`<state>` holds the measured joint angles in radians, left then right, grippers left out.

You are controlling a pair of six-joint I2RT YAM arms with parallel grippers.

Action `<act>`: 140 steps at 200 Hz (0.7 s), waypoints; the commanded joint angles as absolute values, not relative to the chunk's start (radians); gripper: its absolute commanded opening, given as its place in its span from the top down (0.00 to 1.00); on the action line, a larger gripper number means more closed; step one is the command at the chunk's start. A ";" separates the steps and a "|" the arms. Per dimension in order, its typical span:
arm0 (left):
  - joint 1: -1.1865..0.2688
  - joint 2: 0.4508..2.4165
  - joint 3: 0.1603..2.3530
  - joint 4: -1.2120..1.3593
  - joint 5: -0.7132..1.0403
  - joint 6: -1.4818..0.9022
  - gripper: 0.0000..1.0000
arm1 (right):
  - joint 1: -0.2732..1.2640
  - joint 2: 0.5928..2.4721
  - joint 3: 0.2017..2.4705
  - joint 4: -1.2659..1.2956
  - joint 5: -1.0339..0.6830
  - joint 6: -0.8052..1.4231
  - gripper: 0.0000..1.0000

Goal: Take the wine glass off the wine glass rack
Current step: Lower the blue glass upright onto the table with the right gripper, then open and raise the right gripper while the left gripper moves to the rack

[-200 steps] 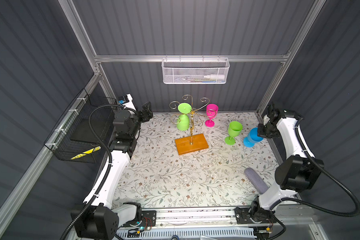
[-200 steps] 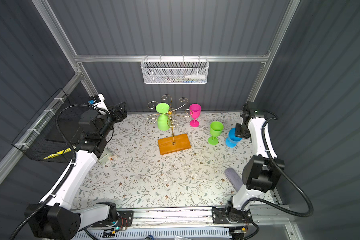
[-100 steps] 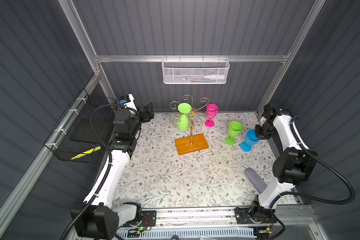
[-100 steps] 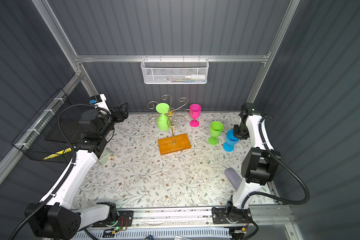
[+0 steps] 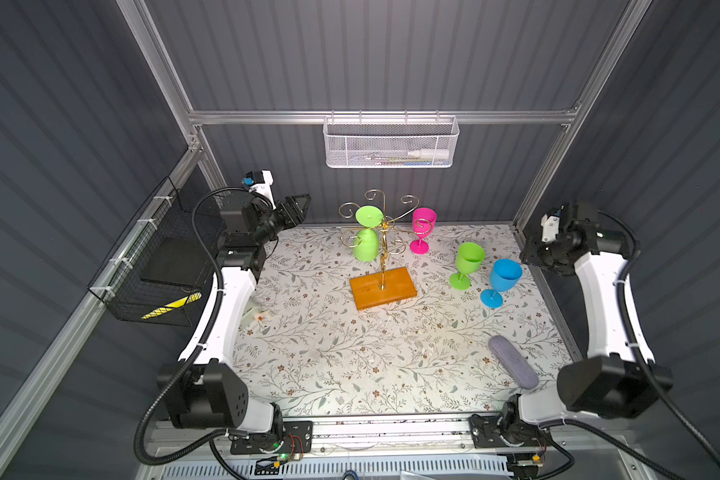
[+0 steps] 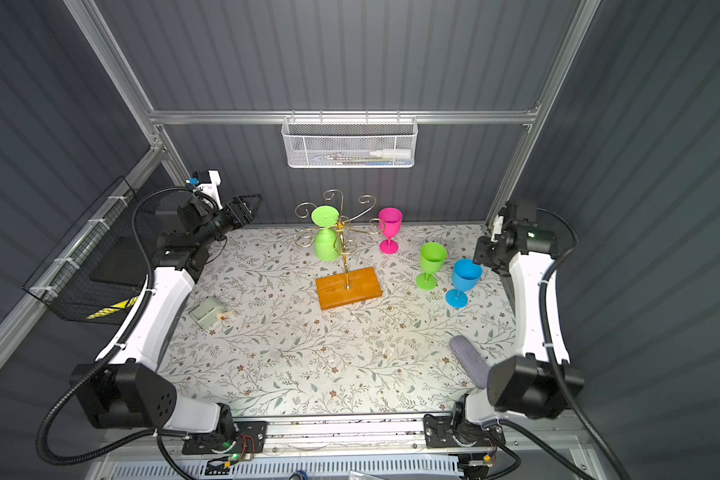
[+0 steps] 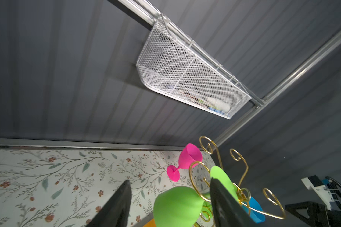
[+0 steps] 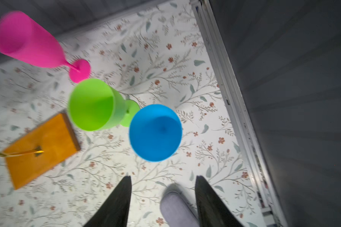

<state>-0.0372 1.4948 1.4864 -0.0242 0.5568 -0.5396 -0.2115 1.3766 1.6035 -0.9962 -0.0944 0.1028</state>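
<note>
Beyond the tips of the left gripper [image 7: 169,180], whose black fingers stand spread and empty, a lime-green plastic wine glass [image 5: 366,245] hangs bowl-down from a scroll arm of the thin gold wire wine glass rack [image 5: 391,293] on its orange-brown wooden base. Well apart from it, the right gripper [image 8: 163,176] is likewise spread, holding nothing; just ahead of its fingers a blue plastic goblet [image 8: 155,132] stands upright on the floral table cover [image 5: 350,353], beside a second green goblet [image 5: 469,257] and a pink one [image 5: 424,220]. Judged progress: three glasses stand off the rack; the hanging one is not yet grasped or unhooked.
</note>
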 commanded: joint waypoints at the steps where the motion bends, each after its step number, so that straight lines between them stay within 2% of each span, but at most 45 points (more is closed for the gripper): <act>1: -0.036 1.572 1.570 -0.076 0.854 -0.619 0.39 | -0.210 1.225 1.480 -0.798 -0.254 0.172 0.37; 31: -0.040 1.631 1.618 -0.109 0.975 -0.646 0.43 | -0.210 1.066 1.365 -0.666 -0.356 0.237 0.31; 140: -0.176 1.641 1.629 -0.245 0.872 -0.554 0.40 | -0.200 0.989 1.271 -0.565 -0.486 0.305 0.19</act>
<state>-0.1558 1.6424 1.5871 -0.2169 0.8860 -0.5816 -0.2062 1.0061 1.2869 -0.6029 -0.4400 0.2871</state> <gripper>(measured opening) 0.595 0.799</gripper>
